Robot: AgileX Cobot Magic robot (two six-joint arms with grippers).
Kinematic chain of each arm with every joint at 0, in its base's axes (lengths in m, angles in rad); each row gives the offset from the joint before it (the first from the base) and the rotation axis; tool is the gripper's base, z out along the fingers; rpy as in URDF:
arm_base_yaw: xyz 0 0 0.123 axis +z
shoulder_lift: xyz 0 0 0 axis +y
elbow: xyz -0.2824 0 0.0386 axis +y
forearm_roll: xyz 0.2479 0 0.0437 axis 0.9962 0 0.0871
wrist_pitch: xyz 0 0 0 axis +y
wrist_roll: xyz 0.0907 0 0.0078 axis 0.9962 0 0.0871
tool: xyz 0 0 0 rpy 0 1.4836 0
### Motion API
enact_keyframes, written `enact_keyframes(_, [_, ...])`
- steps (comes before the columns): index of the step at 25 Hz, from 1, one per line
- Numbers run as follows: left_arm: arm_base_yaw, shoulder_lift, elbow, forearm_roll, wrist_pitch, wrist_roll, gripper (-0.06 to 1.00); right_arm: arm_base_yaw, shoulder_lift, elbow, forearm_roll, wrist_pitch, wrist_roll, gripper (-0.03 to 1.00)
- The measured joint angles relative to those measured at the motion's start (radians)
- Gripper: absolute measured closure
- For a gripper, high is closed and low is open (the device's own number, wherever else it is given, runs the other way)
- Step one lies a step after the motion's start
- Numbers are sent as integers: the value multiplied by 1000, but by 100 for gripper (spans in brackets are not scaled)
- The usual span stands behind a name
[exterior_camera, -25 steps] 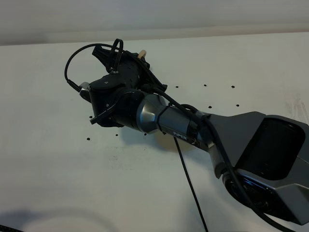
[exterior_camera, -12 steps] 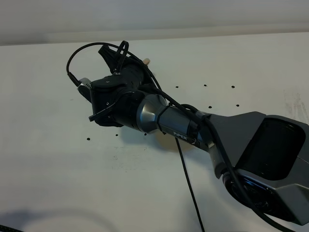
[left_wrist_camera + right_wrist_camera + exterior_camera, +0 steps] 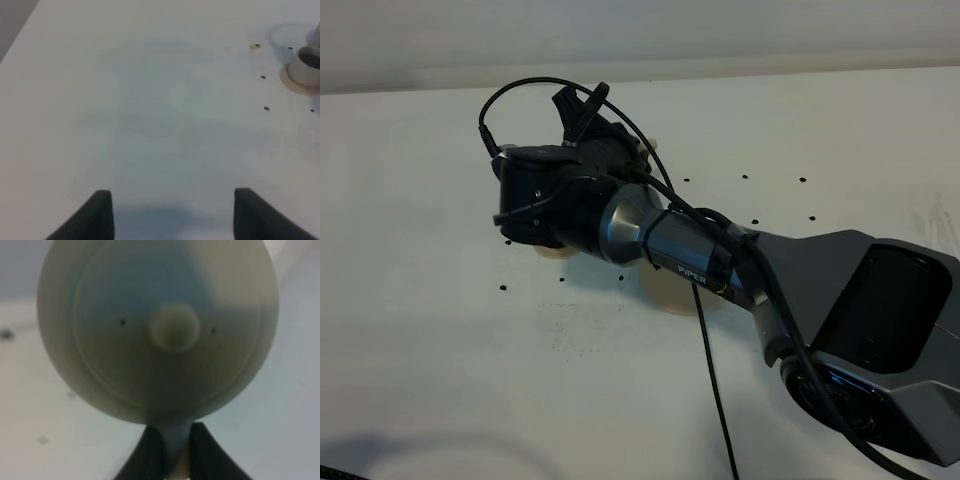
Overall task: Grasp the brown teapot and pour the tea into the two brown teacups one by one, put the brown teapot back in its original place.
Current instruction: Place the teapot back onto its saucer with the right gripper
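While the right gripper (image 3: 170, 442) is clamped tight on the brown teapot (image 3: 160, 330), the pot's lidded body sits at the pincer's twelve o'clock, touching the fingers.

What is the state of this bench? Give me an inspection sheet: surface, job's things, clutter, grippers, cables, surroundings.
Surface: white table, with small dark dots.
Job's things: brown teapot seen from above, lid on; one teacup upright on its saucer; a beige disc partly hidden under the right arm, cannot tell whether coaster or saucer; second teacup not seen.
Clutter: nothing seen.
Grippers: right gripper shut on the teapot's handle; left gripper open, empty, over bare table.
Cables: black cable loops over the right wrist; a second cable runs down beside the arm.
Surroundings: pale wall behind the table.
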Motion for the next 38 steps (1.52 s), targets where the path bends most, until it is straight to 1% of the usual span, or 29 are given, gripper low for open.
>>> enact_keyframes(3, [0, 0, 0, 0, 0, 0, 45, 13, 0, -72, 90, 5, 34, 87])
enact_keyframes(5, [0, 0, 0, 0, 0, 0, 45, 19, -3, -123, 160, 4, 103, 87])
enact_keyframes(11, [0, 0, 0, 0, 0, 0, 45, 19, -48, -164, 352, 8, 400, 87])
enact_keyframes(13, [0, 0, 0, 0, 0, 0, 45, 18, -65, -164, 434, 10, 510, 87])
enact_keyframes(15, [0, 0, 0, 0, 0, 0, 45, 18, -74, -164, 537, 11, 637, 87])
enact_keyframes(17, [0, 0, 0, 0, 0, 0, 45, 18, -79, -164, 634, 14, 730, 87])
enact_keyframes(19, [0, 0, 0, 0, 0, 0, 45, 18, -79, -155, 723, 14, 781, 87])
enact_keyframes(21, [0, 0, 0, 0, 0, 0, 45, 18, -79, -124, 783, 13, 797, 87])
enact_keyframes(23, [0, 0, 0, 0, 0, 0, 45, 18, -79, -74, 812, 13, 801, 87])
enact_keyframes(27, [0, 0, 0, 0, 0, 0, 45, 18, -79, 4, 799, 18, 808, 87])
enact_keyframes(32, [0, 0, 0, 0, 0, 0, 45, 18, -79, 10, 774, 17, 809, 87])
enact_keyframes(38, [0, 0, 0, 0, 0, 0, 45, 16, -40, 14, 777, 17, 817, 87])
